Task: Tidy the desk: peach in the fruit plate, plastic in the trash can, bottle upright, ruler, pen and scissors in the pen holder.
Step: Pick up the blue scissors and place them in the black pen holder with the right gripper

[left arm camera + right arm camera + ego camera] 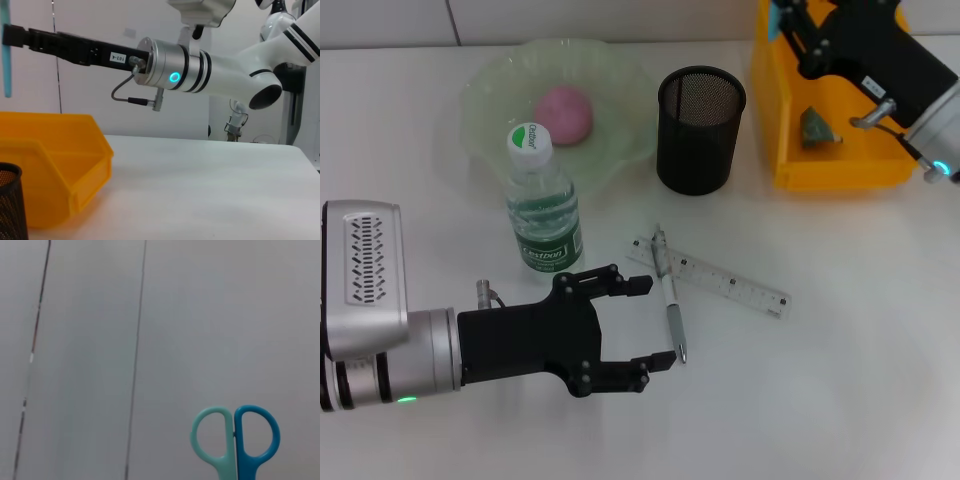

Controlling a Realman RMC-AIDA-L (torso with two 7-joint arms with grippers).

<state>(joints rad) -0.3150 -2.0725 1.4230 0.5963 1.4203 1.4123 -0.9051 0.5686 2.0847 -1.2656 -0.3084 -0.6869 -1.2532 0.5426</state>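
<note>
Left gripper (pixel 645 325): fingers apart, low over tabletop (pixel 840 380), just beside pen (pixel 670 300) lying across ruler (pixel 720 278). Right gripper (pixel 790 20): above yellow bin (pixel 820 165), clamped on scissors (pixel 235 440). Peach (pixel 565 112) in fruit plate (pixel 490 95); bottle (pixel 542 200) upright; pen holder (pixel 700 130) alongside.

Bottle (pixel 542 207) green label reading roughly "Cestbon", small tag "103" on the right arm (pixel 116 57)
</note>
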